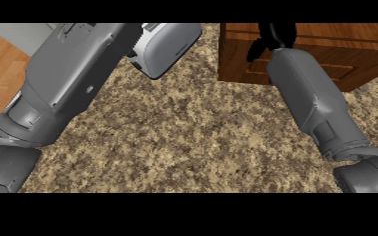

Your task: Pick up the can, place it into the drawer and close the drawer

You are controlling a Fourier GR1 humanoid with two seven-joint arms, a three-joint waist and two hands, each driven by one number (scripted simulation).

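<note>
No can shows anywhere in the head view. A brown wooden drawer unit stands on the counter at the upper right, and whether its drawer is pulled out cannot be made out. My right forearm reaches up across it, and my right hand lies over its top near the left corner, partly cut off by the view's upper edge. My left forearm rises along the left side and leaves the view at the top, so the left hand is out of sight.
A grey and white appliance sits at the top centre, just right of my left forearm. The speckled stone counter spreads between the arms. Its left edge, with wooden floor beyond, runs at the far left.
</note>
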